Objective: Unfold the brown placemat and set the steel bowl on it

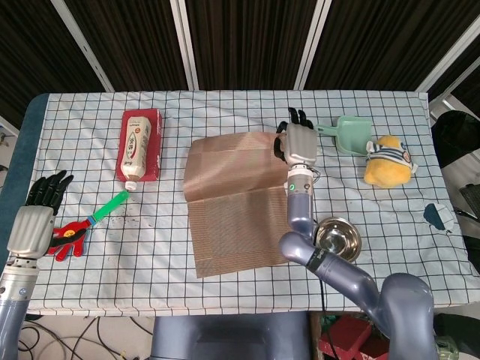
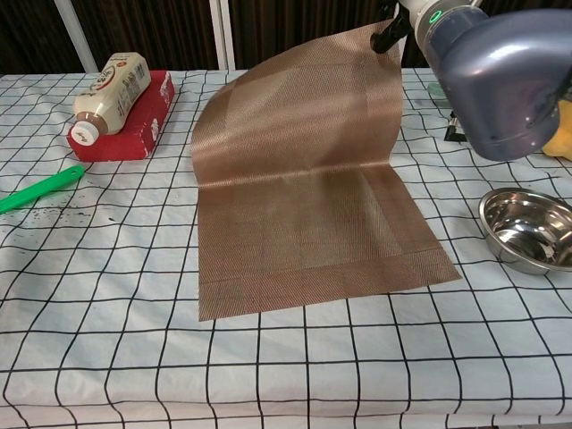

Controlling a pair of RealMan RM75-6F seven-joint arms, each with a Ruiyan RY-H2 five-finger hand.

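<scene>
Now we see our right hand [image 1: 299,142] pinching the far right corner of the brown placemat [image 1: 236,202], holding that half raised off the table [image 1: 225,112] (the near half lies flat toward the front edge). Just right of the mat's near corner sits the steel bowl [image 2: 529,229], apart from it. Our left hand [image 1: 34,221] hovers at the left edge, fingers spread, holding nothing.
</scene>
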